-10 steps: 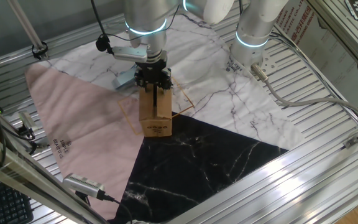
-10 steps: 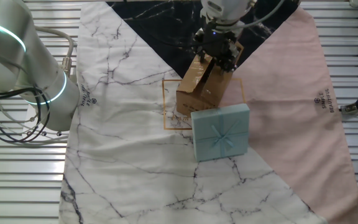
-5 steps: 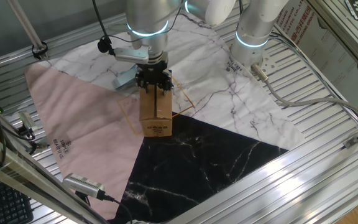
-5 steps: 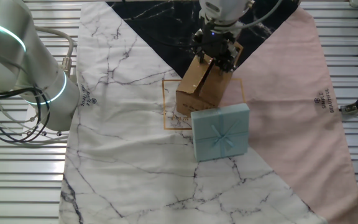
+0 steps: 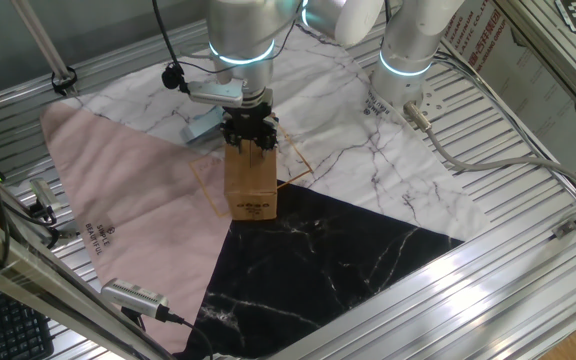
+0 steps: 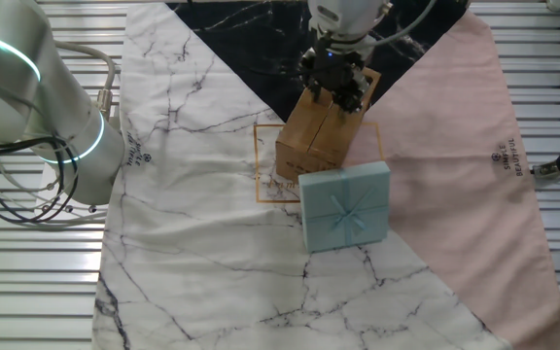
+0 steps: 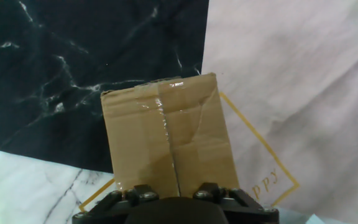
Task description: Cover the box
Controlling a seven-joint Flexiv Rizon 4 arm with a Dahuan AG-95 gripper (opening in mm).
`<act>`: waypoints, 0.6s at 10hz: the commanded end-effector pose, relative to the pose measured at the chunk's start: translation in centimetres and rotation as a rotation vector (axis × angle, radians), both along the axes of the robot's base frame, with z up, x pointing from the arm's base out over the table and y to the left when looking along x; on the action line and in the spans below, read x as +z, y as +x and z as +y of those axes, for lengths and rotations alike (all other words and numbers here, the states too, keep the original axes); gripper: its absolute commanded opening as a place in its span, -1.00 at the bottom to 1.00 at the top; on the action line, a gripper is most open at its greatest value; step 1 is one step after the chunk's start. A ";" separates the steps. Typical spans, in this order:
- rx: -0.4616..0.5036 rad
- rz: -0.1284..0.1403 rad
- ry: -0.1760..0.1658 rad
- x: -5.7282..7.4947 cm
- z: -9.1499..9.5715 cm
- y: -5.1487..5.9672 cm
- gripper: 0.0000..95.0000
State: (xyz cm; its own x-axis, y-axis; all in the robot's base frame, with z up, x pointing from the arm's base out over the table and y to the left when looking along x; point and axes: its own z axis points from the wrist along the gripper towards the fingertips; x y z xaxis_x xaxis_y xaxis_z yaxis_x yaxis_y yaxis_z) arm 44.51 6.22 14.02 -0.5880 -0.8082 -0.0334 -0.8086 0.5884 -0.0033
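Cardboard fills the middle of the hand view: the box (image 7: 168, 146) lies straight below the fingers (image 7: 176, 194), its two top flaps folded flat and meeting along a seam that runs from 6 o'clock to 12 o'clock in that view, so the long axis of the closing line points directly away from the wrist. From one fixed view the box (image 5: 249, 185) stands upright at the centre of the worktop (image 5: 528, 180), where the pink, white-marble and black-marble cloths meet, with its dark printed label on the side facing 6 o'clock. The gripper (image 5: 248, 140) hangs at the top edge of the carton, at its 12 o'clock side, touching or just above it; I cannot tell which. From the other fixed view the gripper (image 6: 335, 86) sits over the far end of the box (image 6: 316, 136), and a pale blue gift box (image 6: 346, 205) with a ribbon lies just beside the carton at 6 o'clock. The fingers appear partly open and hold nothing. Judging by the flat flaps, the cover looks nearly done; any further press would need to travel along the seam, away from the wrist, to keep both flaps down
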 end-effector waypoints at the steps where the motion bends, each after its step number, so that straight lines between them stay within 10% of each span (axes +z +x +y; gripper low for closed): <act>1: -0.001 0.002 0.001 -0.1 0.0 0.1 -0.20; 6: -0.002 -0.003 0.001 -0.3 0.0 0.1 -0.20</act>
